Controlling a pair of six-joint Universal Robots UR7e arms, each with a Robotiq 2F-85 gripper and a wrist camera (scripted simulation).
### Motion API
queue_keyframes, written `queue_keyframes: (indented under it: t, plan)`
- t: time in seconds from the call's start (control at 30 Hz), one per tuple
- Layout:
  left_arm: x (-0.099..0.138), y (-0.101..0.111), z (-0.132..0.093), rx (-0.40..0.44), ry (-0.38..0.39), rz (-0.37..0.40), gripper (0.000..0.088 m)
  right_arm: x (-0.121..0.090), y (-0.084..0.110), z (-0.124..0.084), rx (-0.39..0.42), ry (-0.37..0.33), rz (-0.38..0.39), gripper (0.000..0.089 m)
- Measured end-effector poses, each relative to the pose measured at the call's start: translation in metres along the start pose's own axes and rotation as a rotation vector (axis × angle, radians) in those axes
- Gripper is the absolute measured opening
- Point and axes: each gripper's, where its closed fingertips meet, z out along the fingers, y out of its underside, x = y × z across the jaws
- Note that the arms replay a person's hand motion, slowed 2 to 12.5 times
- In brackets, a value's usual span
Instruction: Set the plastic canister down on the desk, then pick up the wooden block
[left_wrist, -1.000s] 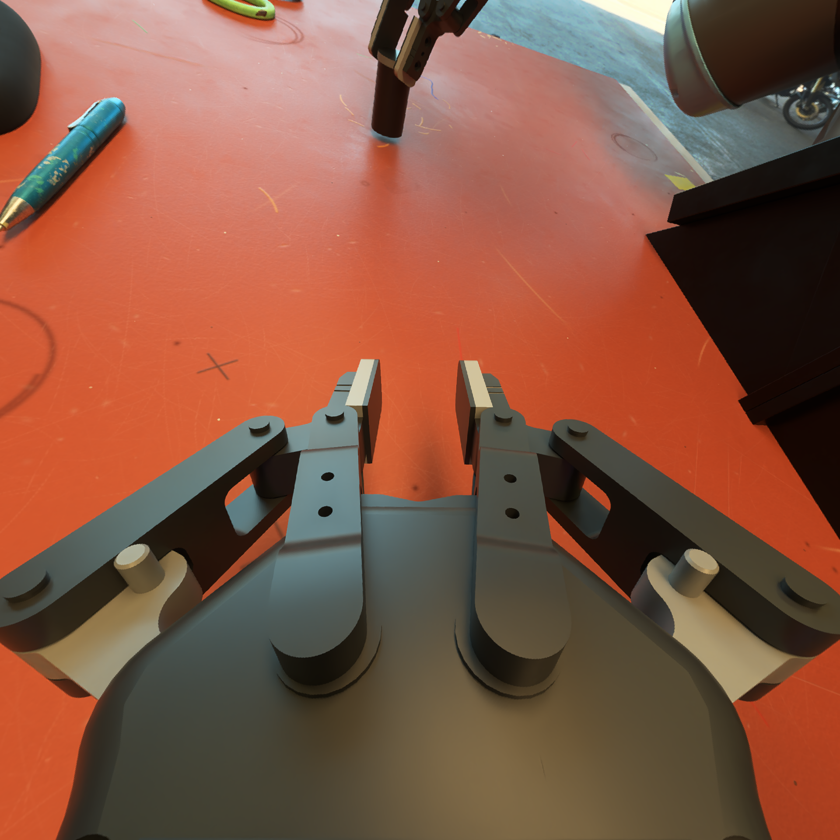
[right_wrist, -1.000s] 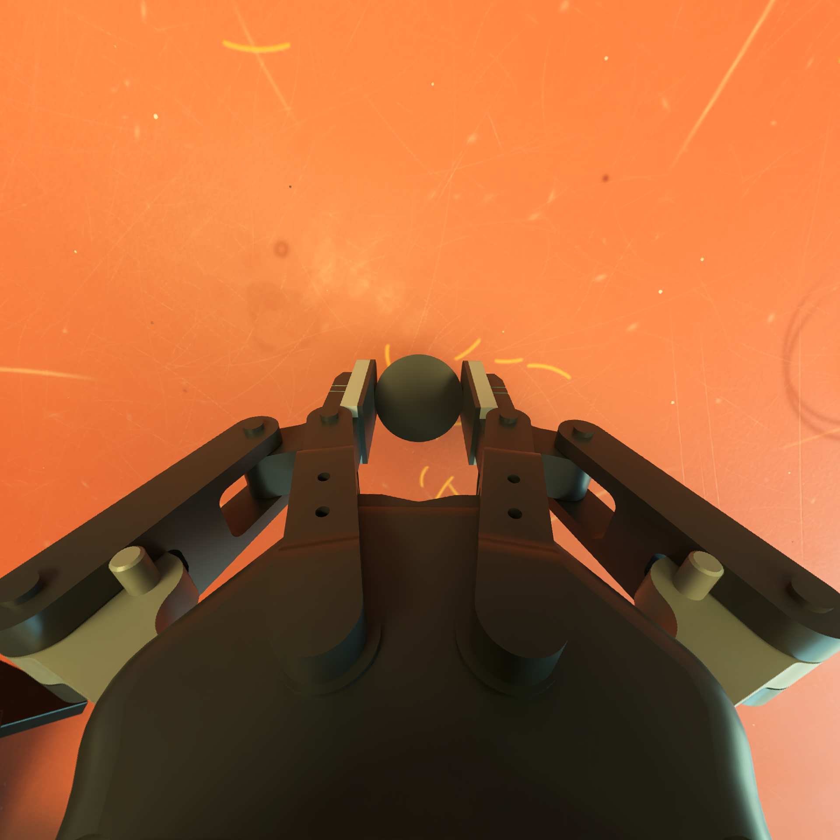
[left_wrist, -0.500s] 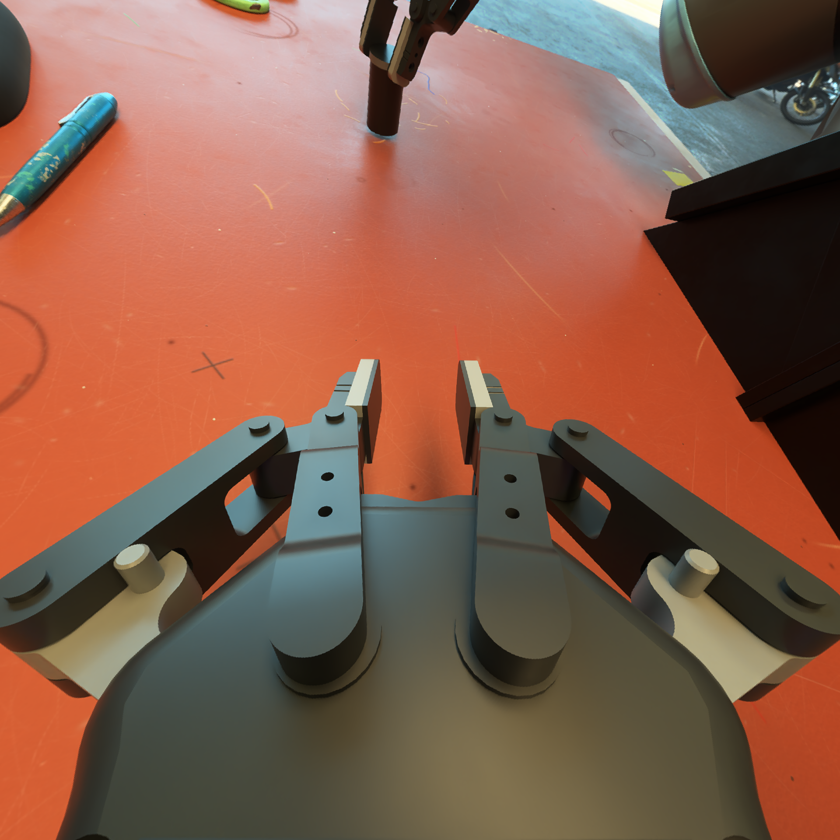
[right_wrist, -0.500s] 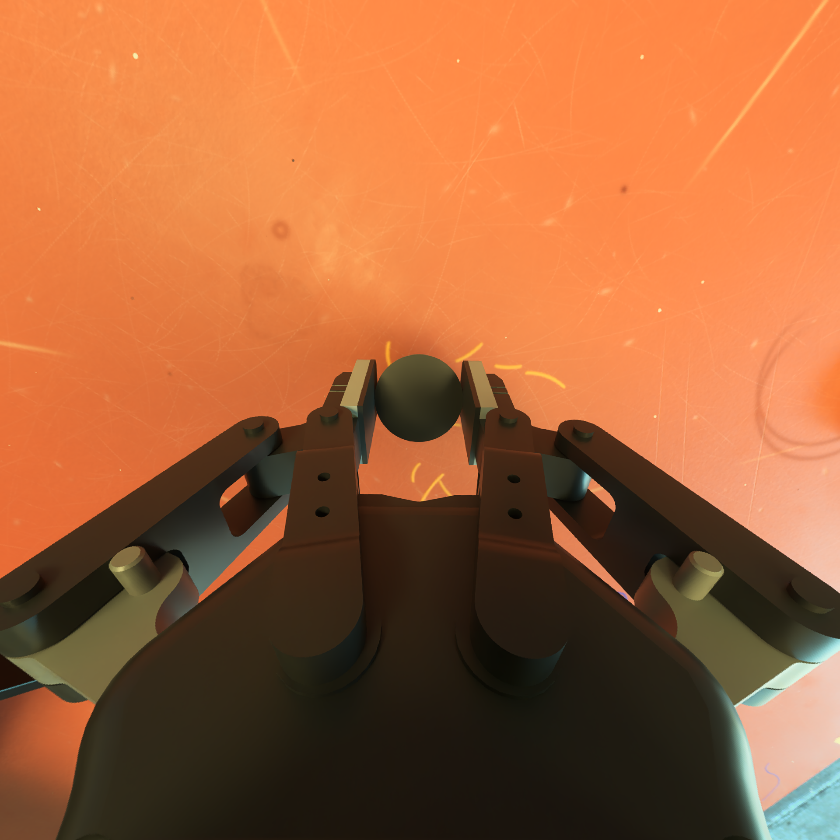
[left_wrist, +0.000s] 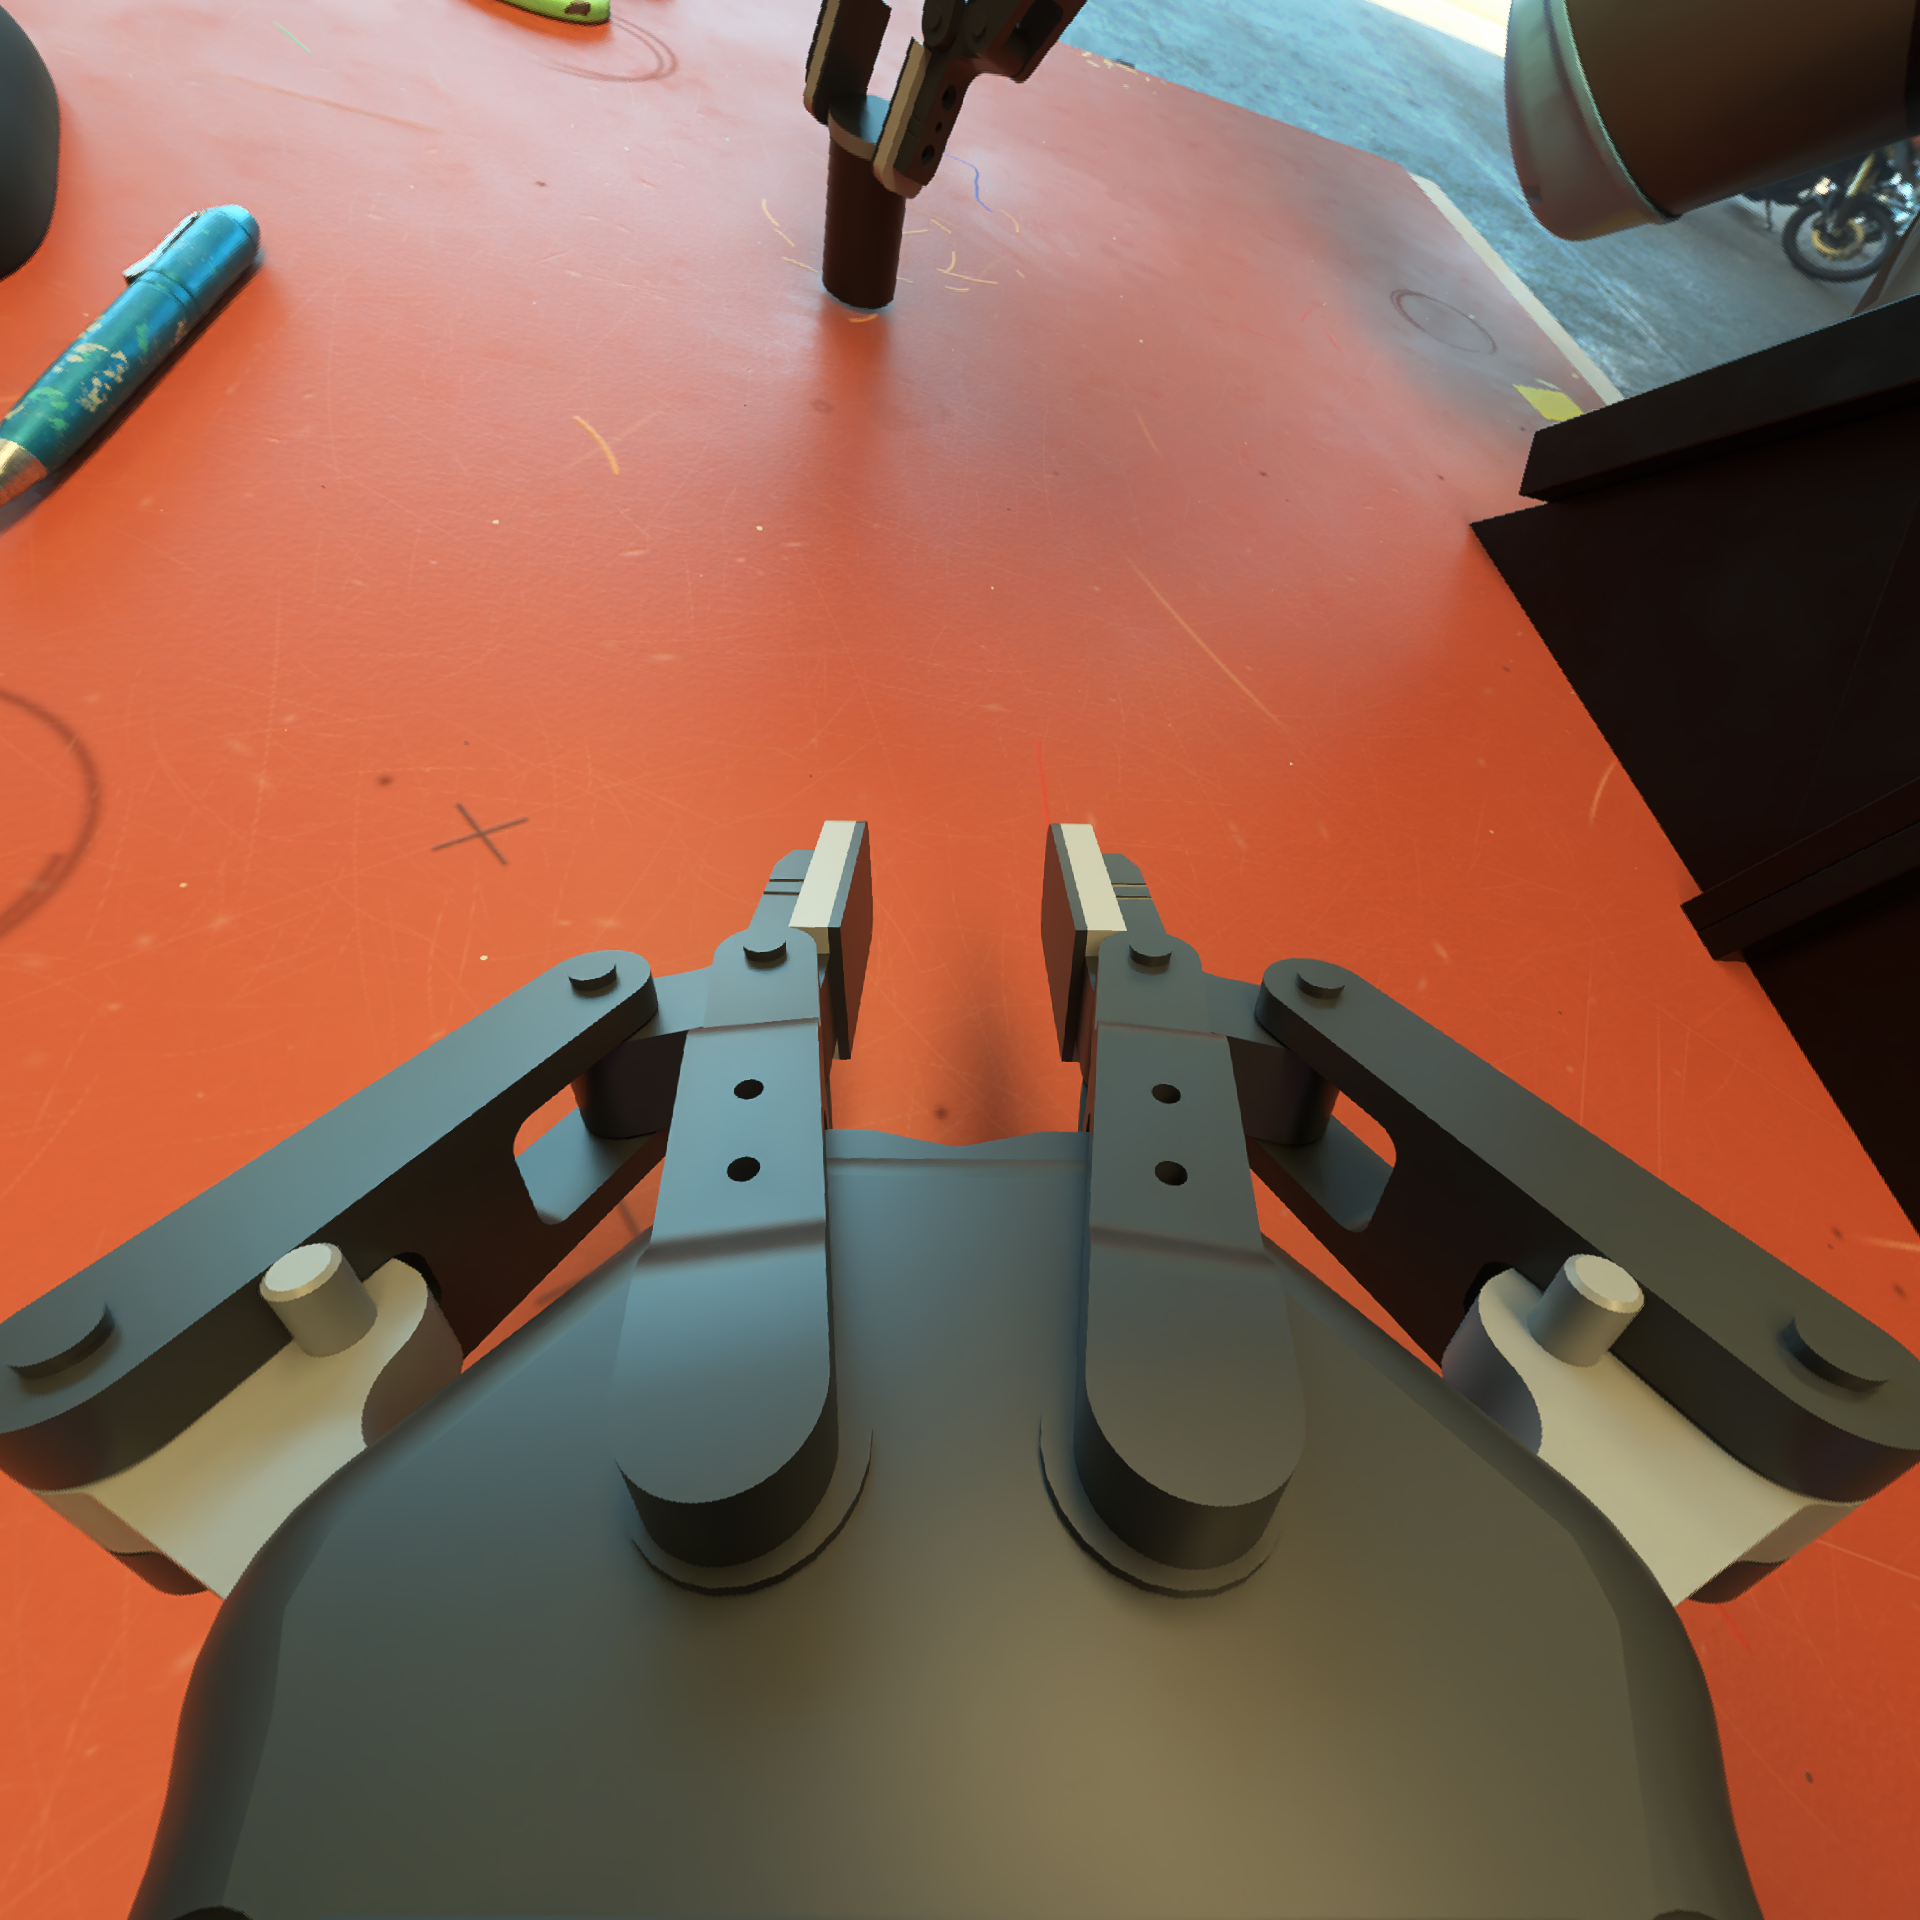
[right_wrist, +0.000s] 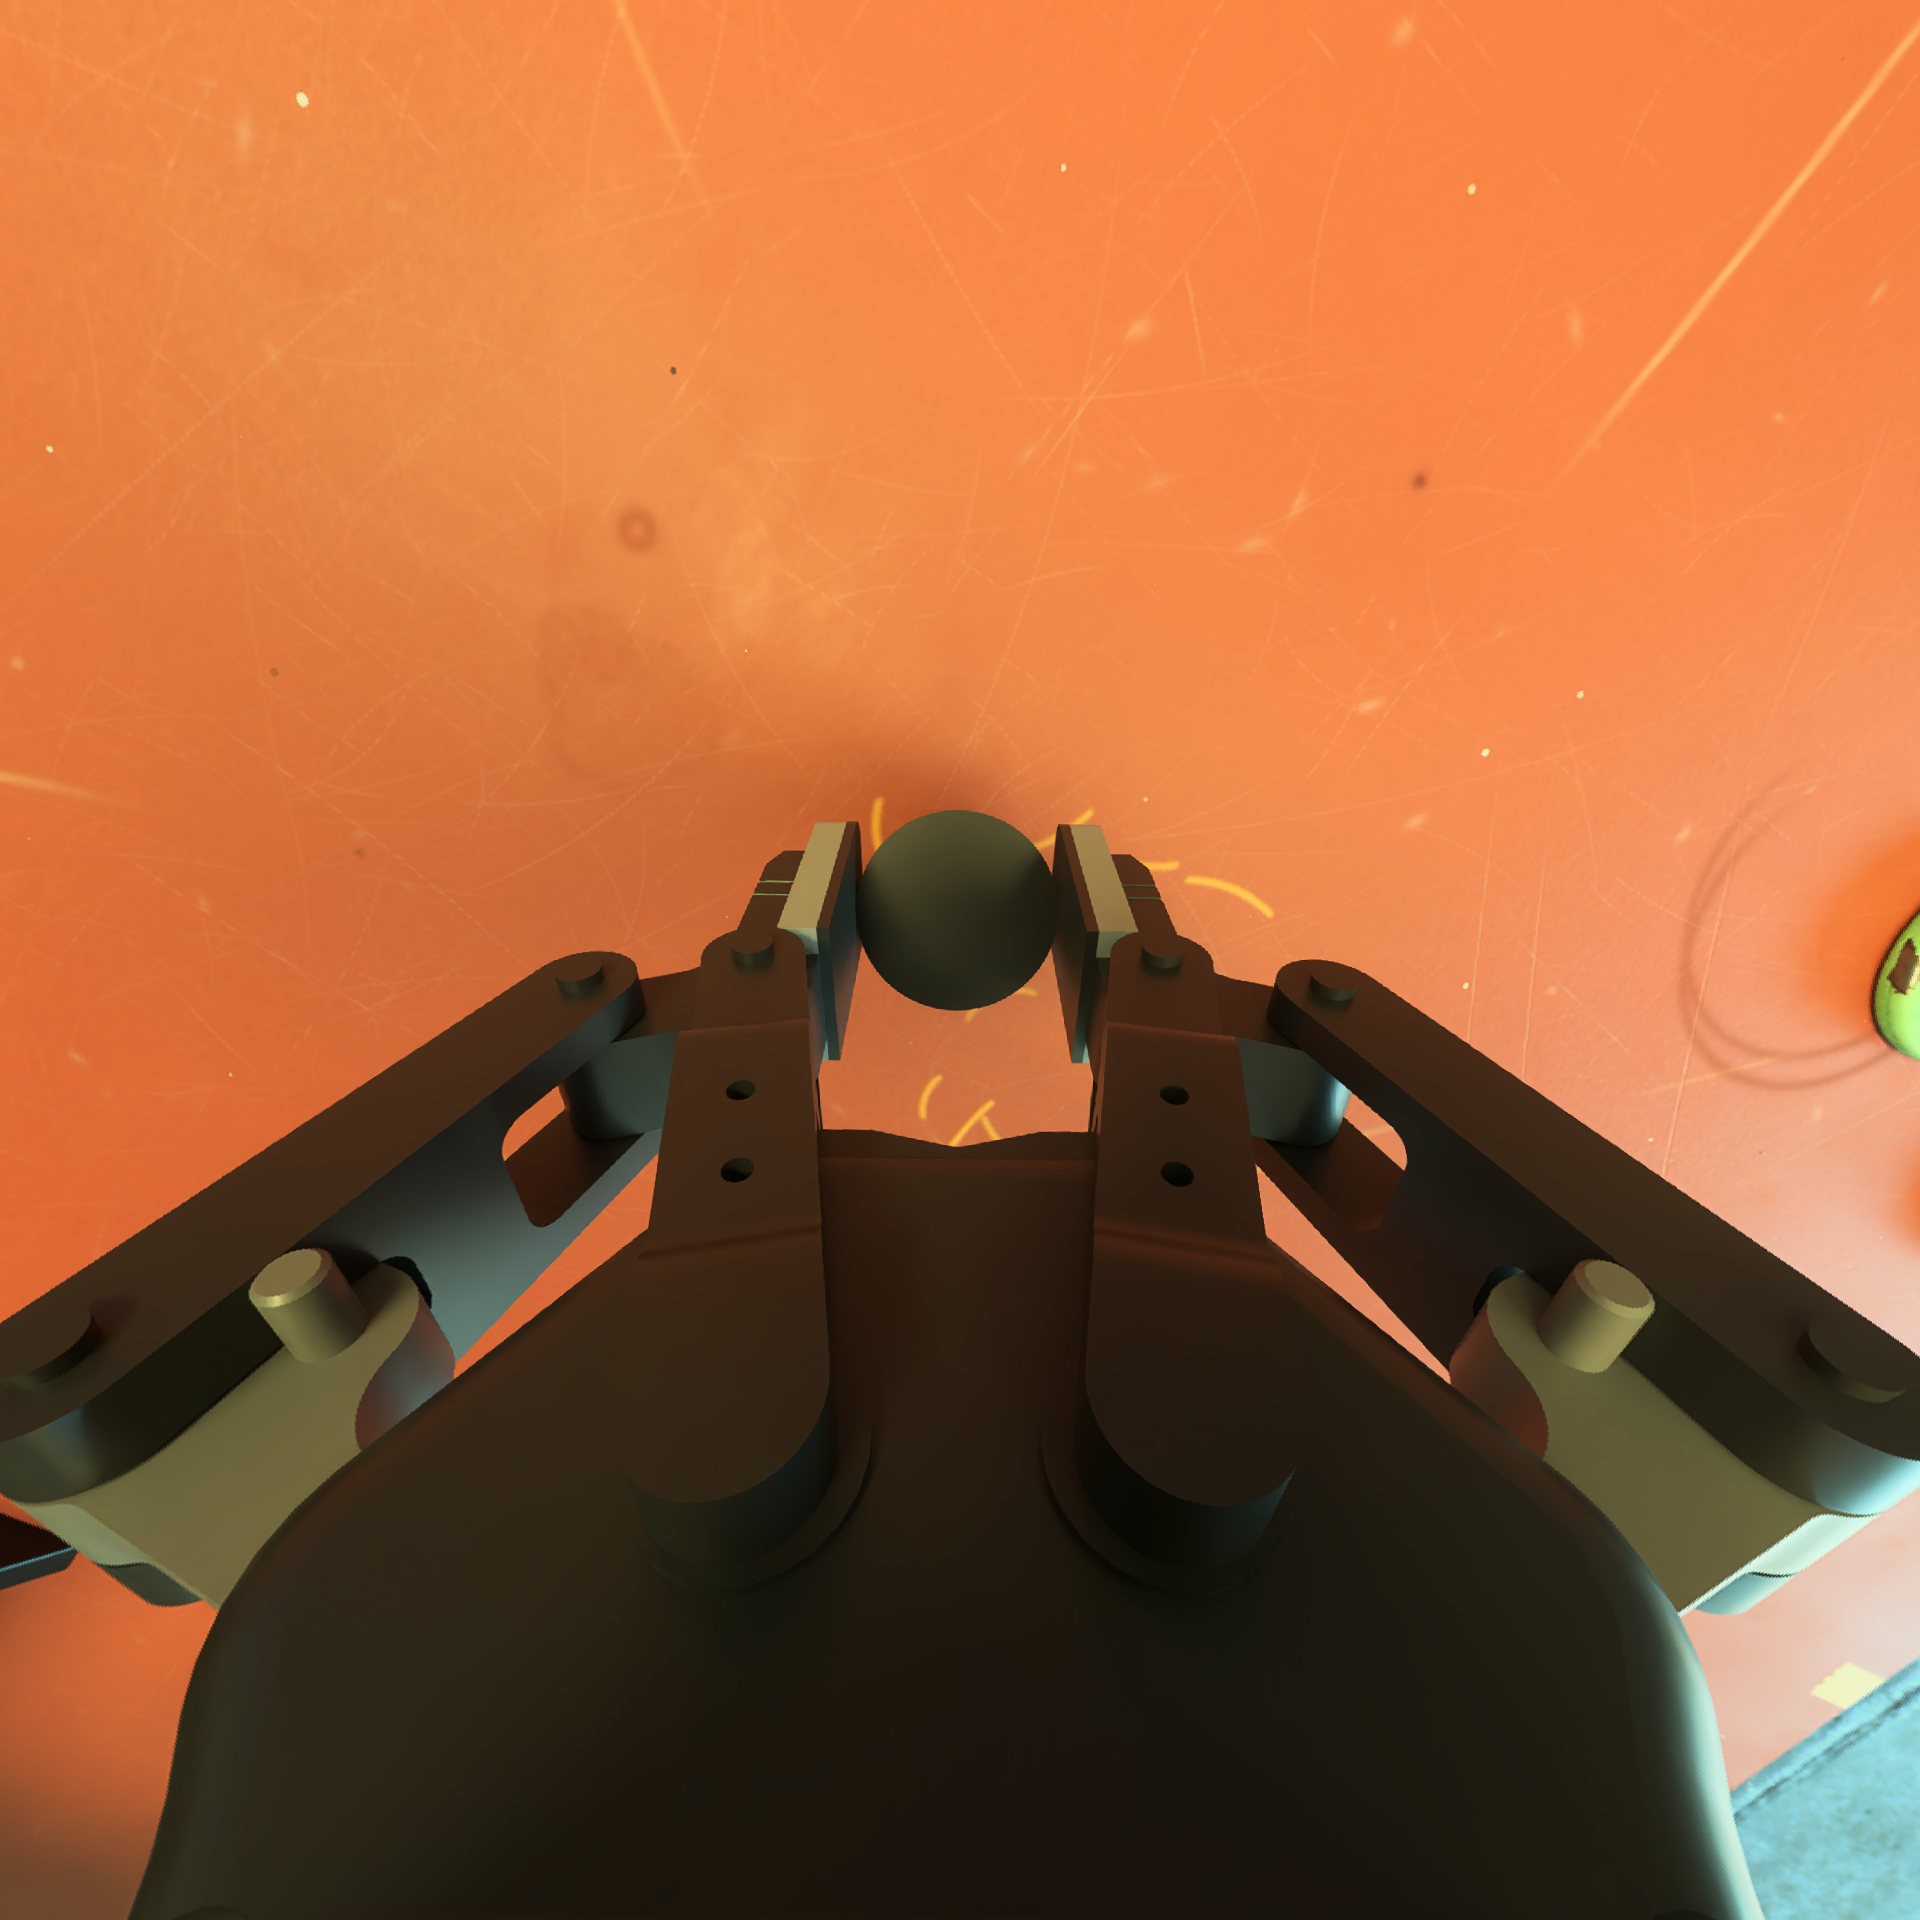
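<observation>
A dark cylindrical plastic canister (left_wrist: 860, 234) stands upright at the far side of the orange desk (left_wrist: 935, 540), and its base looks to be on the surface. My right gripper (left_wrist: 875, 99) is shut on its upper end from above. In the right wrist view the canister's round top (right_wrist: 956, 935) sits between the pads of the right gripper (right_wrist: 956, 862), which touch it on both sides. My left gripper (left_wrist: 956, 883) is open and empty, low over the desk, well short of the canister. No wooden block is clearly in view.
A teal pen (left_wrist: 125, 343) lies at the left. A dark domed object (left_wrist: 21, 135) is at the far left. A green object (right_wrist: 1901, 987) lies beyond the canister. A dark brown stepped structure (left_wrist: 1766, 644) stands at the right. The desk edge (left_wrist: 1507, 270) runs at the far right.
The right gripper has come down with the canister, and the shadow under it has tightened. The green object and the desk edge have come into the right wrist view. The left gripper has barely shifted.
</observation>
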Motion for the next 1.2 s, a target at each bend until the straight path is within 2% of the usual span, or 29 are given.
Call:
queue_keyframes:
  t: [0.27, 0.8, 1.2]
  plan:
    - [-0.0003, 0.0007, 0.0007, -0.004, 0.001, -0.004, 0.0301, -0.0003, -0.0005, 0.0003, -0.022, -0.017, -0.027, 0.033]
    - [0.0, 0.001, 0.0013, -0.005, -0.002, -0.002, 0.0301, 0.003, -0.0027, 0.0013, -0.085, -0.038, -0.14, 0.033]
    - [0.0001, 0.0009, 0.0014, -0.004, 0.0, -0.006, 0.0301, 0.0057, -0.0076, 0.0034, -0.069, -0.035, -0.13, 0.033]
